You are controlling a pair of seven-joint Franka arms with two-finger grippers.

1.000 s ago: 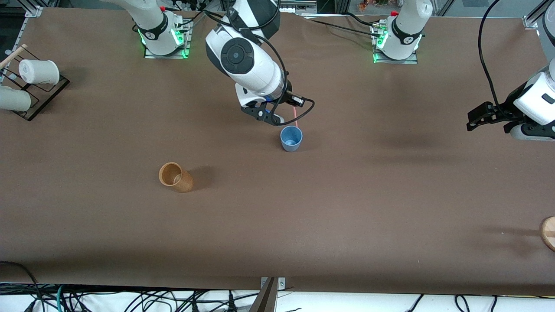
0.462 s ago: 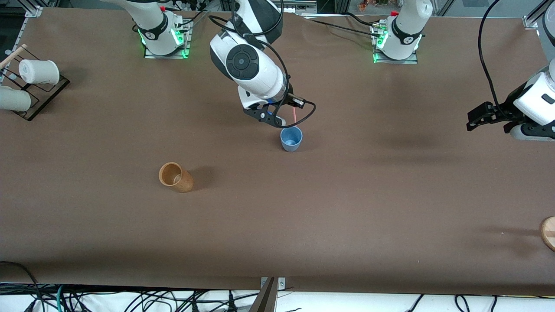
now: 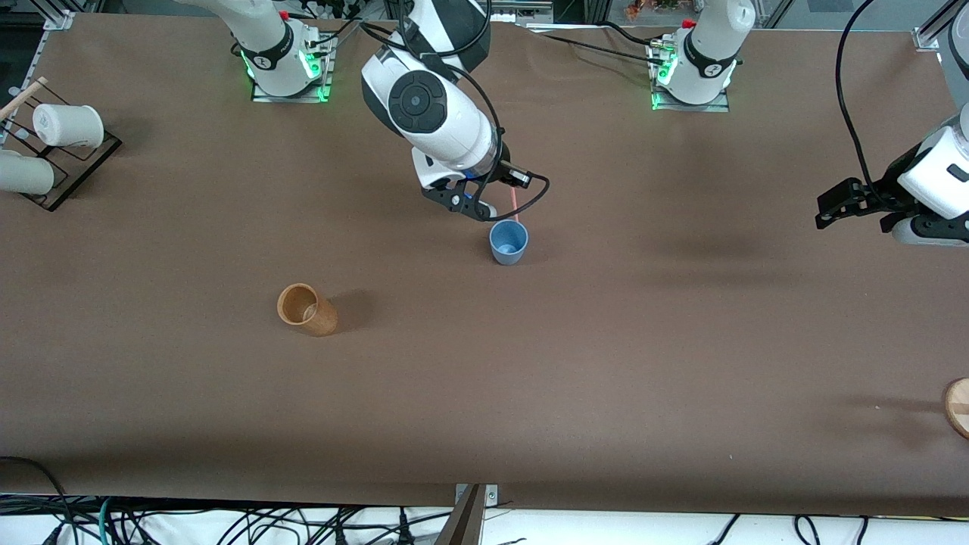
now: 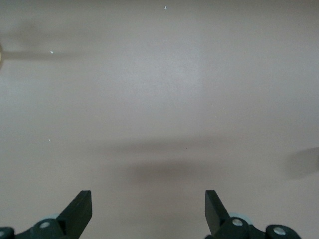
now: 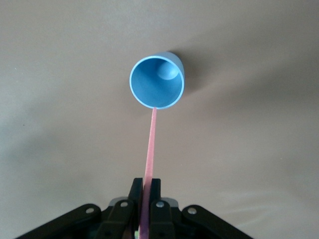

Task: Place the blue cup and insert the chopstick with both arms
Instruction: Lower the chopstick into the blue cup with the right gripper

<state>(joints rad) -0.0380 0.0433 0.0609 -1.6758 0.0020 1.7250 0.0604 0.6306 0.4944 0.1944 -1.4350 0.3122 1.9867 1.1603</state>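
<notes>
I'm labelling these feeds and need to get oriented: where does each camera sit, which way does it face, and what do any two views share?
Front view: high across the table, facing both bases; shows both arms, the blue cup, a tan cup, and the left gripper, which waits over the left arm's end.
Left wrist view: on the left wrist, looking down at bare table; its open fingers show.
Right wrist view: on the right wrist, looking down at the cup; the right gripper clamps the chopstick.
Shared: the front and right wrist views both show cup and chopstick.
</notes>
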